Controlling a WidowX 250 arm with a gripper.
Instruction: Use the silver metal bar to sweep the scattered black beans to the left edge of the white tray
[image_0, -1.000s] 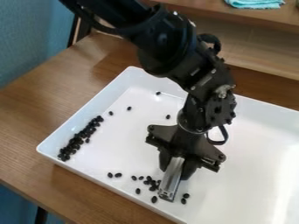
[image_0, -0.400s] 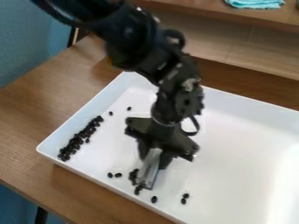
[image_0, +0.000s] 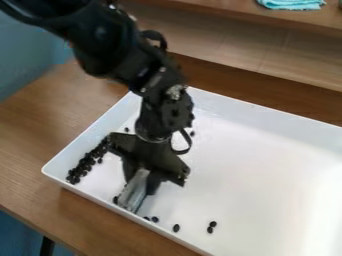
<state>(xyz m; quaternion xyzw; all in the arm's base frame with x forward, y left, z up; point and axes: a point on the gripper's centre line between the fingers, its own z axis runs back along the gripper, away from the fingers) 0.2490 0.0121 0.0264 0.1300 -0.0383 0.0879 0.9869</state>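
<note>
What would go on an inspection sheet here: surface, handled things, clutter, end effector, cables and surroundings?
Surface: wooden table bearing a white tray.
Handled things: small black beans, many clustered along the tray's picture-left wall, a few near its front edge.
Clutter: teal cloth on the wooden shelf behind.
End effector: closed on a metallic strip slanting down into the tray beside some beans.
Cables: black loop, probably cable, beside the wrist.
Surroundings: blue wall at picture left.

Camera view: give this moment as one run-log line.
gripper: holding metal tool | tool: in white tray | black beans: piled along one wall, others scattered
</note>
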